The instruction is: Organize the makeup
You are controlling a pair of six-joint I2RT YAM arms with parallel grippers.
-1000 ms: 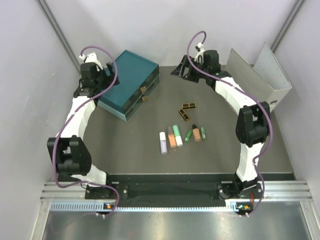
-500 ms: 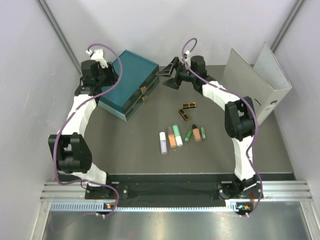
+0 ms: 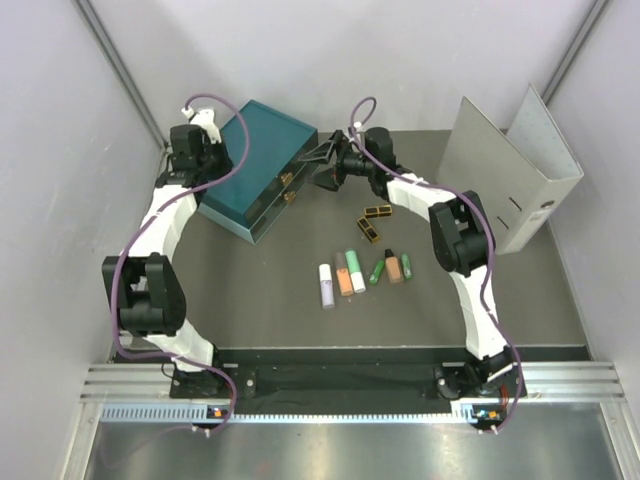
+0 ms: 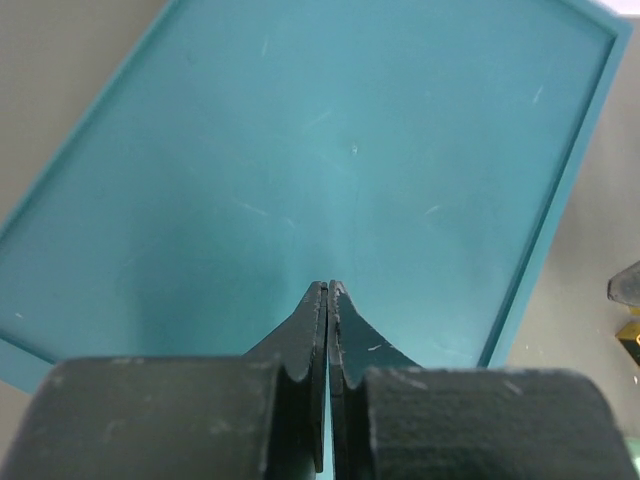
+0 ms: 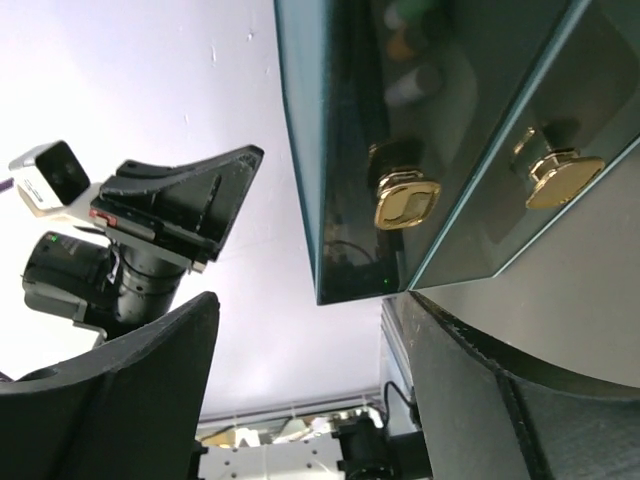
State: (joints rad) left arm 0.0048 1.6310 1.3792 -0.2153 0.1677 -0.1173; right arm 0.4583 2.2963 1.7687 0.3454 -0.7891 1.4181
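Left fingers point(image 4: 327, 296) pressed together, over lid of teal drawer box point(image 4: 330, 150); contact with lid, cannot tell. Right fingers point(image 3: 322, 168) spread apart, aimed at box's drawer fronts, gold knobs point(image 5: 407, 200) just ahead, not touching. Makeup lies mid-tabletop point(image 3: 250, 290), well apart from both my arms: white tube point(image 3: 326, 284), peach-orange tube point(image 3: 345, 281), pale tube point(image 3: 355, 272) side by side; green tube point(image 3: 377, 270) near, to their right. Two black-and-gold cases point(image 3: 374, 221) just behind row. Grey binder point(image 3: 515, 170) stands far right.
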